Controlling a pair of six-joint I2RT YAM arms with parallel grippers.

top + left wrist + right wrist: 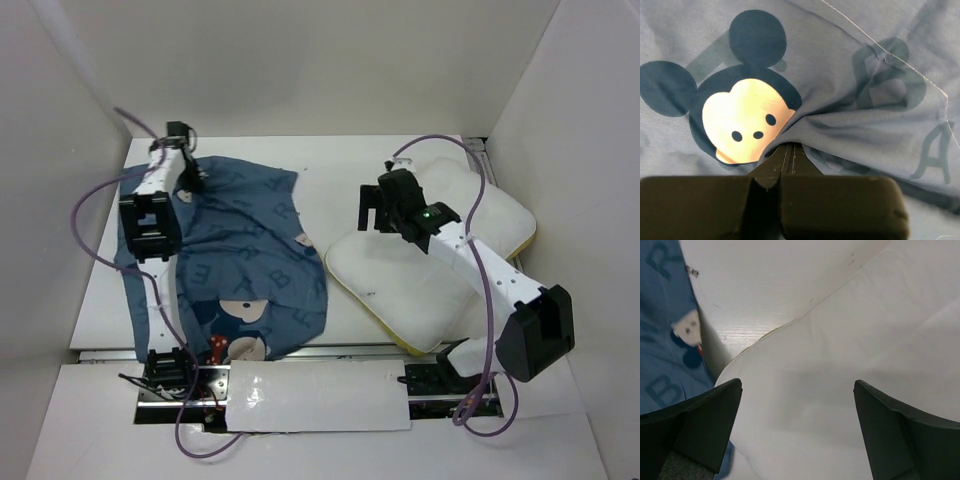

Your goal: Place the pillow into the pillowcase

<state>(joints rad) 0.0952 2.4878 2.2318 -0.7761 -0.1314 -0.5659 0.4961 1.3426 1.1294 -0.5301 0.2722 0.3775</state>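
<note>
Jaws on the left gripper (pixel 788 152) are pinched tight on a fold of the pillowcase (pixel 250 250) near the bench's far-left corner, while the right gripper (pixel 797 390) hangs with its jaws wide apart just above the pillow (pixel 400 285). White bench (pixel 330 165), faint wood grain showing in the right wrist view, boxed in by plain white walls (pixel 300 60). Pillowcase sprawls crumpled over the left half, right down to the near edge, dusty blue with dark letters and mouse faces. Pillow sits plump by the right edge, white with a yellow trim along its near side.
</note>
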